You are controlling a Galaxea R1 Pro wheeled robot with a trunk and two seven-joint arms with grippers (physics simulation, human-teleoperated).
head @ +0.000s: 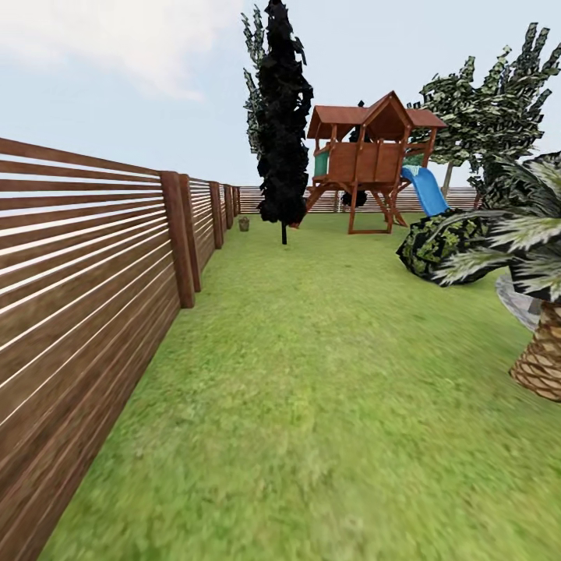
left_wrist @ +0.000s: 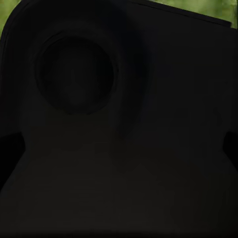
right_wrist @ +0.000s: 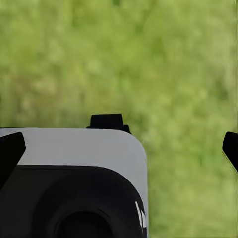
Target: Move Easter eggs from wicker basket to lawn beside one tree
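The lawn of mottled green grass stretches ahead inside the garden's dark slatted fence. A tree with a thin pale trunk and a jagged, spotted green crown stands far off at the right. The Easter eggs are out of view. A small brownish object sits far off by the fence, too small to tell whether it is the wicker basket. My right gripper hangs open over grass, its fingertips wide apart with nothing between them. My left gripper faces a dark part of my own body, its faint fingertips also wide apart.
An all-black columnar tree stands mid-lawn ahead. Behind it is a wooden playhouse with a blue slide. A short palm and a dark bush crowd the right side. My white and black body lies under the right gripper.
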